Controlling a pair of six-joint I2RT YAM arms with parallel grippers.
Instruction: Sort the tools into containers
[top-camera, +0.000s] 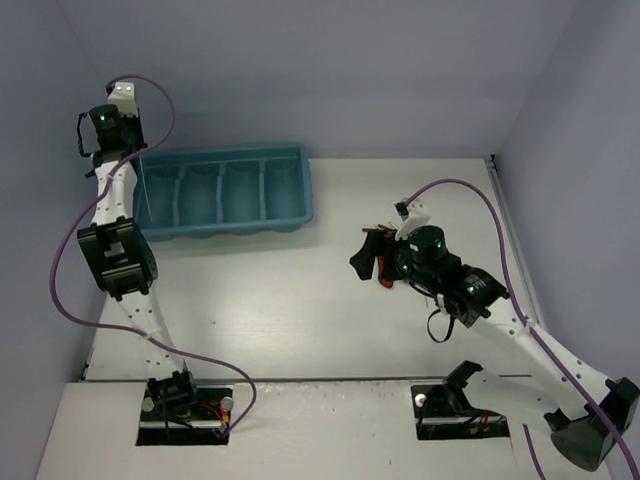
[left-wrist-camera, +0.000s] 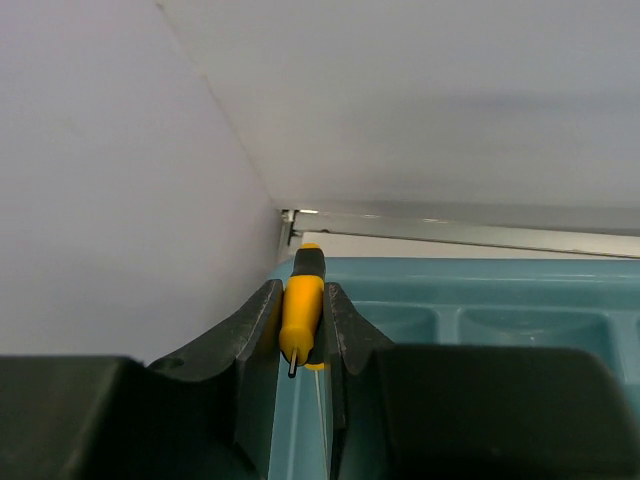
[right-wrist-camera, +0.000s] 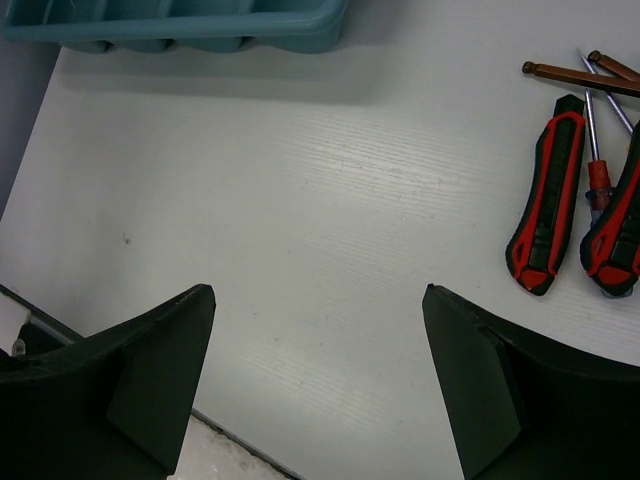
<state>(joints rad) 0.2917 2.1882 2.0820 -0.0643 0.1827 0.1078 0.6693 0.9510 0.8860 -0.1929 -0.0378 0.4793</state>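
Note:
My left gripper is shut on the yellow handle of a screwdriver, whose thin metal shaft points back toward the camera. It hangs above the left end of the teal-blue tray. From above, the left gripper sits at the tray's left end. My right gripper stands open with bare table between its fingers. Right of it lie red-and-black utility knives, a red-handled screwdriver and a brownish hex key. In the top view the right gripper hovers by these tools.
The grey left wall is close beside the left gripper, and the back wall is just beyond the tray. The tray's underside edge shows at the top of the right wrist view. The table's near edge lies under the right gripper.

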